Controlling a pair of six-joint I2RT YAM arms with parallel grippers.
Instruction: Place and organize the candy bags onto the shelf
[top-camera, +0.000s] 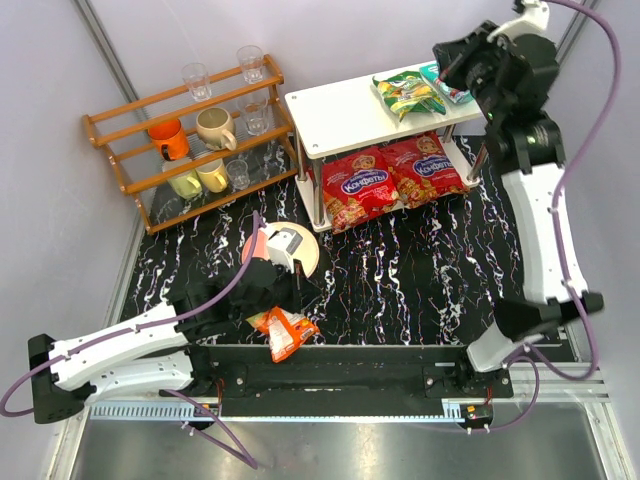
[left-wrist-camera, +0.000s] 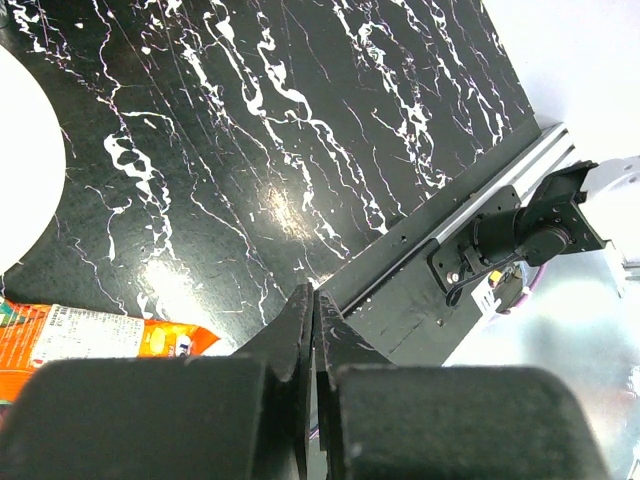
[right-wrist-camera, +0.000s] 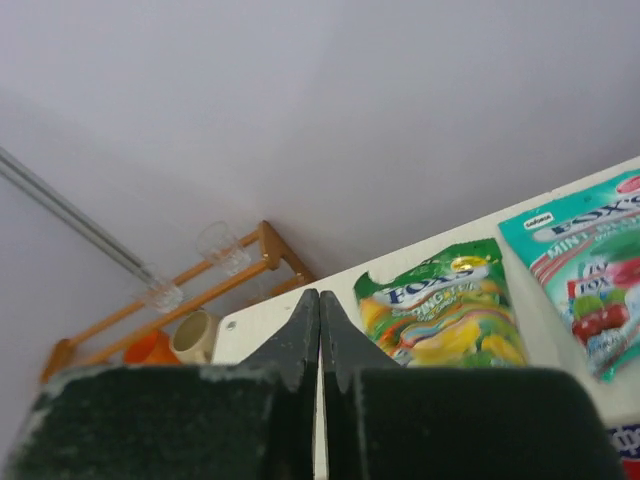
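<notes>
Starting at the near edge, the small orange crinkly packet (top-camera: 283, 332) lies flat on the black white-veined bench (top-camera: 400, 270), the one candy bag not yet shelved. The left claw (left-wrist-camera: 312, 318) hangs just beside it, fingers pressed together on nothing; in my judgement it must spread before any pick. A round cream plate (top-camera: 312, 258) lies just behind, which crowds that side, while the bench to the right offers open room. Farther back, the white two-tier shelf (top-camera: 330, 110) carries four bags. One large red glossy packet (top-camera: 355, 185) and a second red packet (top-camera: 425, 168) lie side by side on the lower tier, filling it and overhanging its front edge. The yellow-green packet (top-camera: 408, 93) and the teal packet (right-wrist-camera: 585, 270) sit together at the top tier's right end, leaving the left half bare, a likely spot for the orange one. The right claw (right-wrist-camera: 320, 320) hovers above that top tier, closed and empty. The orange-brown wooden rack (top-camera: 190, 140) of cups stands left of the shelf.
</notes>
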